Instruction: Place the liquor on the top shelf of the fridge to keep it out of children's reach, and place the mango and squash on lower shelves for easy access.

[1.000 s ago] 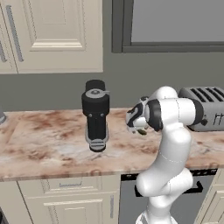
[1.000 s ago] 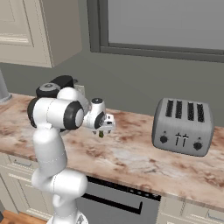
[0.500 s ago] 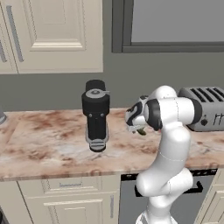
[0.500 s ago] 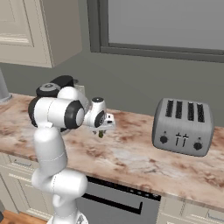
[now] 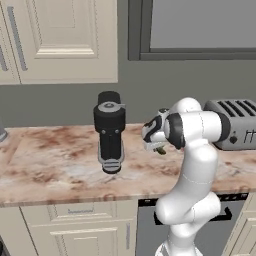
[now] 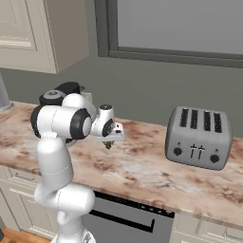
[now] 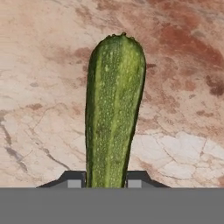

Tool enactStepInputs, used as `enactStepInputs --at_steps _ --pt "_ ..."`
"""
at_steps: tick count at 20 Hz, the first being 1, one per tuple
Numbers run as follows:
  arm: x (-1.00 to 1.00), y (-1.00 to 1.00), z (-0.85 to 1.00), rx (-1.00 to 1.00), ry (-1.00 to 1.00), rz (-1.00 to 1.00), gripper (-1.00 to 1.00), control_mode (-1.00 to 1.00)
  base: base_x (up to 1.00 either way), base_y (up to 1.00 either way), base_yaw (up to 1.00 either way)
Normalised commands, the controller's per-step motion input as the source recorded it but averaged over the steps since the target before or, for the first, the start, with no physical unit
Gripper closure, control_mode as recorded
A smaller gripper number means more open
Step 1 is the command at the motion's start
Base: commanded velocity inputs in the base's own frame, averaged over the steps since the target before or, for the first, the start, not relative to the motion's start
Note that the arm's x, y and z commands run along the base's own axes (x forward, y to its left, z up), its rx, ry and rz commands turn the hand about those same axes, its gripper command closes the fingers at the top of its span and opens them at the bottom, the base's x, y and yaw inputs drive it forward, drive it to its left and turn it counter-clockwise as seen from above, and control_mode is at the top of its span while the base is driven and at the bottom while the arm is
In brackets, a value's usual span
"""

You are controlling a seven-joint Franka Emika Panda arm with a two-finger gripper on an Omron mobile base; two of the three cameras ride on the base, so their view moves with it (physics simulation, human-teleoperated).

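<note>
In the hand view the slender dark green speckled squash is hidden at its near end by the gripper's grey body. In the left base view the silver four-slot toaster is cut by the right edge, its left part hidden behind the white arm. In the right base view the black cylindrical coffee grinder is mostly hidden behind the arm.

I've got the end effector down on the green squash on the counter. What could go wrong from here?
1. The end effector grips the slender dark green squash at one end, and most of its length sticks out past the fingertips. It may pivot or slip on lifting.
2. The black coffee grinder stands close on the marble counter; a wide swing might clip it.
3. The grey four-slot toaster flanks the other side.
</note>
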Motion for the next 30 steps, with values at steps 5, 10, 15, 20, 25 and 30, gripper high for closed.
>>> enactStepInputs --at_steps 5,10,15,20,25,30 --pt "-0.35 -0.16 0.16 0.01 0.00 0.00 1.00 -1.00 0.00 0.00 0.00" --pt "-0.65 -0.37 0.47 0.03 0.00 0.00 1.00 -1.00 0.00 0.00 0.00" --pt "-0.80 -0.31 0.79 0.01 0.00 0.01 1.00 -1.00 0.00 0.00 0.00" --pt "-0.99 -0.07 0.59 0.00 -0.03 0.06 1.00 -1.00 0.00 0.00 0.00" --pt "-0.93 0.07 0.33 0.00 -0.09 0.10 1.00 -1.00 0.00 0.00 0.00" --pt "-0.66 0.28 0.71 0.00 -0.16 0.11 1.00 -1.00 0.00 0.00 0.00"
